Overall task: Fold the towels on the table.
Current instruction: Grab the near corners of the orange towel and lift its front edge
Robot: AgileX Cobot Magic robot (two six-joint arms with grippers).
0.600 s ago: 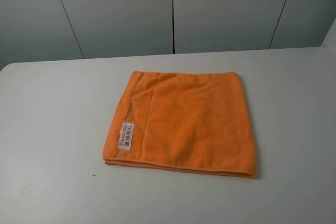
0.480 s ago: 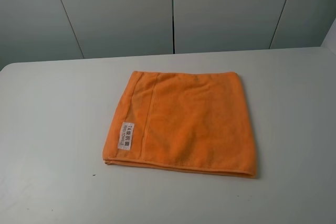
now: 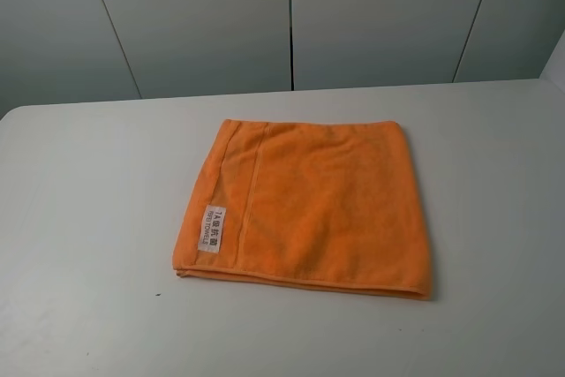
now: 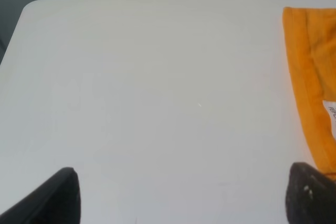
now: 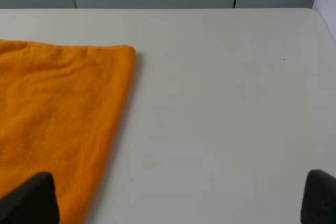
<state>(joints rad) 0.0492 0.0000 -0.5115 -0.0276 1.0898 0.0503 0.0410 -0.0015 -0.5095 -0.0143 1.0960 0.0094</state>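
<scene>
Towels (image 3: 309, 209) — one orange cloth — lie flat on the table (image 3: 79, 200); left gripper (image 4: 185, 196) and right gripper (image 5: 176, 198) flank the cloth, spread wide, empty. Pinch matching hem corners evenly — both layers.

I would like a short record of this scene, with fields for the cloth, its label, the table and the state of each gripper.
cloth: bright orange microfibre towel, lying flat, near edge looks doubled
label: small white rectangular tag with dark print, by the towel's left hem in the high view
surface: large plain white table, under the towel
left gripper: open, holding nothing, beside the hem with the tag
right gripper: open, holding nothing, at the opposite side
</scene>
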